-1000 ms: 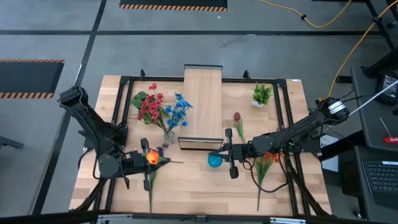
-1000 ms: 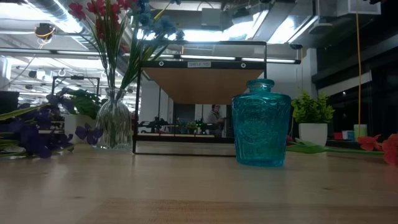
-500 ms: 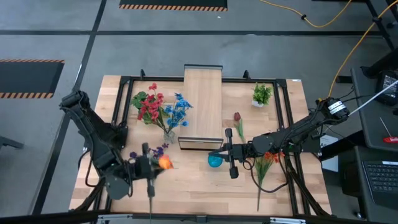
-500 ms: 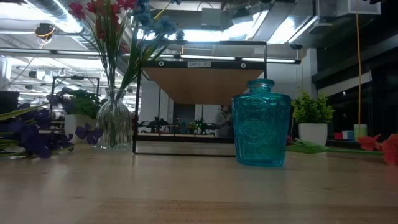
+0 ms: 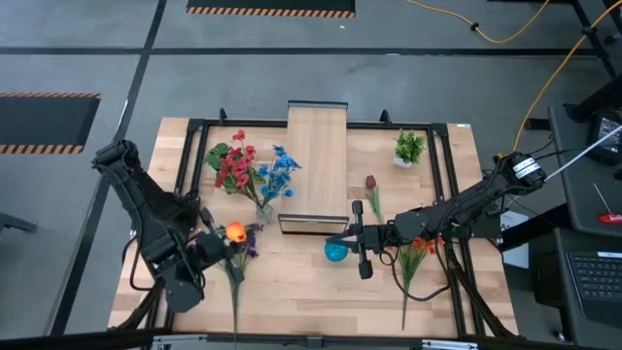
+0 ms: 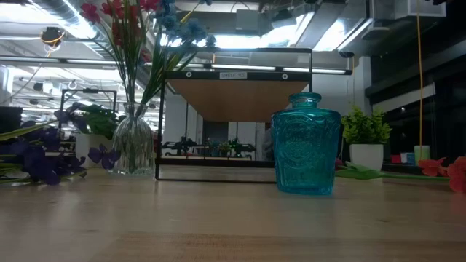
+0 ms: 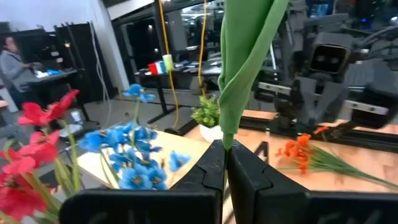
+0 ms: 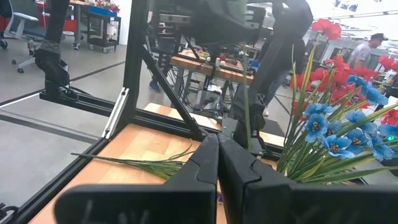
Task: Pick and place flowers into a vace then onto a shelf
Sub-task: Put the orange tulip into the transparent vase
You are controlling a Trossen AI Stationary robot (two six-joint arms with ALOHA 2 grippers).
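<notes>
Light wooden tabletop (image 5: 292,282) carries everything. Left gripper (image 5: 225,243) is clenched on 1 orange-bloomed green stem (image 5: 234,231), near the clear glass vase (image 5: 263,208) of red and blue flowers. Right gripper (image 5: 358,238), clamped empty, hovers beside the teal glass vase (image 5: 335,252) before the light-wood shelf (image 5: 317,156).

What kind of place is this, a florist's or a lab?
Likely a robot lab or workshop: two arms on a framed table, hazard-striped floor tape, and desks with office chairs beyond the flowers.
</notes>
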